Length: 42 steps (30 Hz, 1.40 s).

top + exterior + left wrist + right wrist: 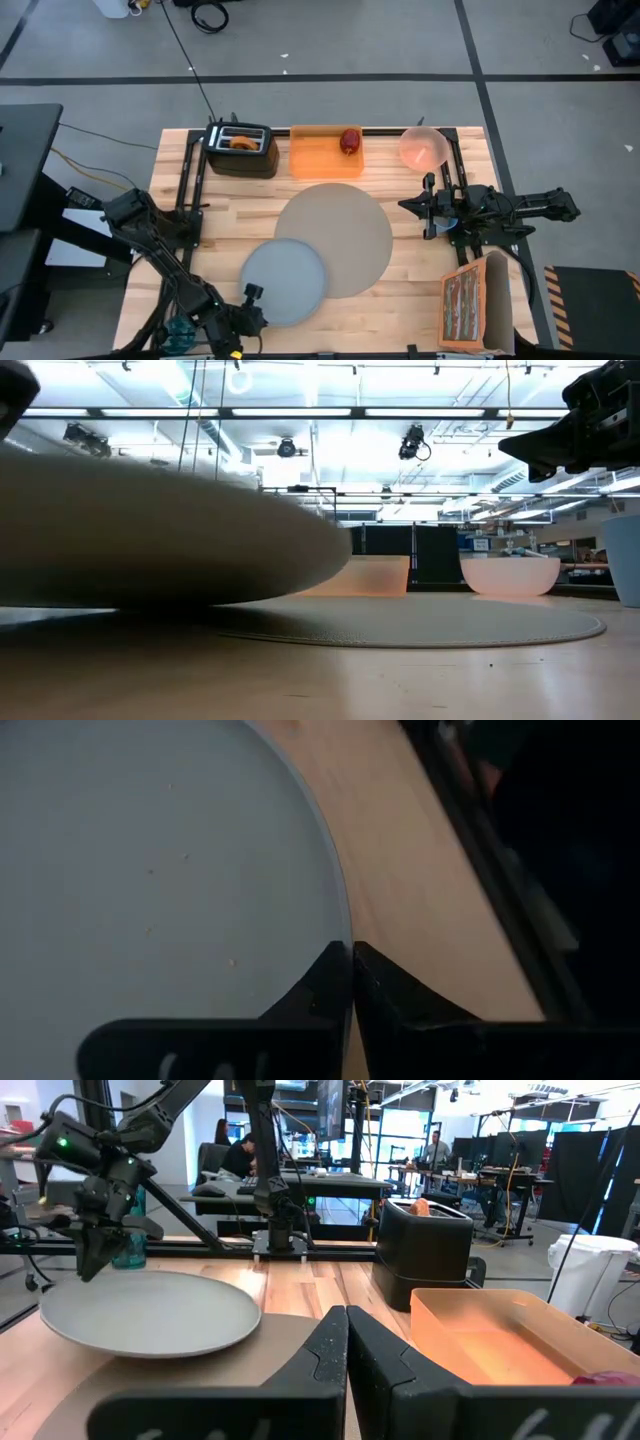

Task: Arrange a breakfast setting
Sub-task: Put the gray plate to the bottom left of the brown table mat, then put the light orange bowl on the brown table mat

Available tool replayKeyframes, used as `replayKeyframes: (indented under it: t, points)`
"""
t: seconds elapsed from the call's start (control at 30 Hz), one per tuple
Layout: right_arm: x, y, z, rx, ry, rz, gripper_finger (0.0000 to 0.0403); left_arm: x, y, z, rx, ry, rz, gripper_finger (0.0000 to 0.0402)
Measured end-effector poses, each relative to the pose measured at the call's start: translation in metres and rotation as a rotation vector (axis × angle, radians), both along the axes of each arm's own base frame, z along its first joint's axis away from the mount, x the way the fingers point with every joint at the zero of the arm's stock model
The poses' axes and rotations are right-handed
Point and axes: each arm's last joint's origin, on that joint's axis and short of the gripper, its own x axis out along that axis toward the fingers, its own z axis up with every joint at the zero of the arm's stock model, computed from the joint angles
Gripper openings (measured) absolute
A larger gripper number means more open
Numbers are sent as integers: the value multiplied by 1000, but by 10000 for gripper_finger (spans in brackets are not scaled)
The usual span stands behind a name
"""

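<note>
The grey plate (283, 283) lies over the near-left edge of the round grey-brown placemat (340, 232). My left gripper (251, 293) is shut on the plate's rim. My right gripper (424, 207) is shut and empty, above the table just right of the placemat. The blue cup (452, 222) stands under the right arm. The pink bowl (422, 147) stands at the far right. The red apple (349, 140) lies in an orange tray (320, 155). The bagel (240, 142) sticks up out of the black toaster (240, 150). No spoon shows. My left gripper pinches the plate's rim (340, 935) between its two fingers, on the plate's near-left side. The fingers slant in from the table's near-left corner. In the right wrist view the plate (150, 1312) is raised and about level; whether its far edge touches the placemat I cannot tell.
A cardboard box (475, 305) stands at the near right corner. Black rails run along the table's far edge and sides. Bare wood lies between the placemat and the tray. In the low view the plate (150, 530) fills the left half, with the bowl (510, 575) beyond.
</note>
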Motion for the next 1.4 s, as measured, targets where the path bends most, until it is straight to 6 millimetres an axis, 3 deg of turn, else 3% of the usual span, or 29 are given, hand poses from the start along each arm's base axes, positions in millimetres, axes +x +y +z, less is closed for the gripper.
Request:
replayKeyframes:
  t: [0.2,0.4,0.5,0.63,0.8,1.13,1.4]
  points:
    - [0,0,0,0,0,0,10,3,0,-15,18,35,30,51]
    - [0,0,0,0,0,0,10,7,-2,-16,-22,20,53,88]
    - [0,0,0,0,1,0,10,6,-2,-10,-41,7,50,102]
    - [0,0,0,0,0,0,10,6,3,13,-84,-34,21,106]
    - [0,0,0,0,0,0,10,19,23,39,-75,-166,147,107]
    - [0,0,0,0,1,0,10,66,75,40,48,-211,283,107]
    - [0,0,0,0,0,0,10,106,107,62,30,-444,305,107]
